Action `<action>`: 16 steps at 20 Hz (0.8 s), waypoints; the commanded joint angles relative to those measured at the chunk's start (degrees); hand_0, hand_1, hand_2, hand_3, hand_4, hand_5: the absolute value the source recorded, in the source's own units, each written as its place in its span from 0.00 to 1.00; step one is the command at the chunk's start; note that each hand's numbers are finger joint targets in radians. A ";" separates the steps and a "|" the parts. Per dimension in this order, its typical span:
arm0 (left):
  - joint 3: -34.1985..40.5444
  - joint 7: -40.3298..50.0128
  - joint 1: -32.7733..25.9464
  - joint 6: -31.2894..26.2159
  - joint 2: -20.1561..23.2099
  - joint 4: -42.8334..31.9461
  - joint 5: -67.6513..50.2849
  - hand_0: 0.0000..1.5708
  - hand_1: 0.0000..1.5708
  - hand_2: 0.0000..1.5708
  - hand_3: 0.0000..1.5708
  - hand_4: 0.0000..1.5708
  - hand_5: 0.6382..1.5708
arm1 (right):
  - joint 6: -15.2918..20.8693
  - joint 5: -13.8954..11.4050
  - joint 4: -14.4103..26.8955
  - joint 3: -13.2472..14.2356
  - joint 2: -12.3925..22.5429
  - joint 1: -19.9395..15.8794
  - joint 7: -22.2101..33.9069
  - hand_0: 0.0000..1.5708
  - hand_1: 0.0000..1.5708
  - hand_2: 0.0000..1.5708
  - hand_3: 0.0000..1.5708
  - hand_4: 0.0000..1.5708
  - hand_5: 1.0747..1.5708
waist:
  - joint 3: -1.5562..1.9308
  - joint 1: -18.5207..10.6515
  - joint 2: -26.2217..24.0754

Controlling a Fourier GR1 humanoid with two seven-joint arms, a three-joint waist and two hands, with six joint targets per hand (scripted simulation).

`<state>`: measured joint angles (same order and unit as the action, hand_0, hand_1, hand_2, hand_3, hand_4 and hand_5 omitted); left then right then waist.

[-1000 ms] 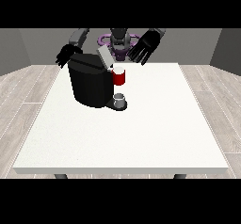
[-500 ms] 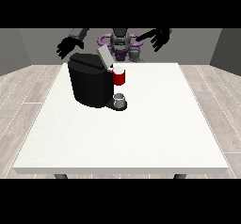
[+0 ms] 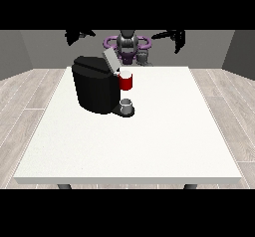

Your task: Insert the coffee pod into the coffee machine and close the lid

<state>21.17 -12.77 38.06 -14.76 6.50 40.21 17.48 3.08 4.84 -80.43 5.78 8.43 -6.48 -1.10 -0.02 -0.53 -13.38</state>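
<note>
- On the white table (image 3: 149,146), the black coffee machine (image 3: 97,89) has its lid (image 3: 110,60) raised
- Both hands, view's left (image 3: 78,34) and right (image 3: 174,36), hang high; finger state cannot be told

Both hands have risen: one (image 3: 79,33) at the view's left, one (image 3: 172,35) at its right.

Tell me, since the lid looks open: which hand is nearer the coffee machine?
The robot's right hand, the hand at the view's left, raised above and just behind the coffee machine. The hand at the view's right is raised far off to the machine's other side.
</note>
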 commanded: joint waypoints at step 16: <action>-5.53 3.05 -16.90 -3.25 -6.45 18.54 -10.37 0.00 0.00 0.00 0.00 0.07 1.00 | -4.79 -2.51 -2.07 -5.06 0.58 -7.95 5.18 0.00 0.00 0.00 0.00 0.00 1.00 | 0.03 -7.28 1.75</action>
<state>17.47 -11.25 25.64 -17.70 0.91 53.85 8.89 -0.71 2.46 -82.50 2.13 10.07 -14.89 2.67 0.00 -7.70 -11.34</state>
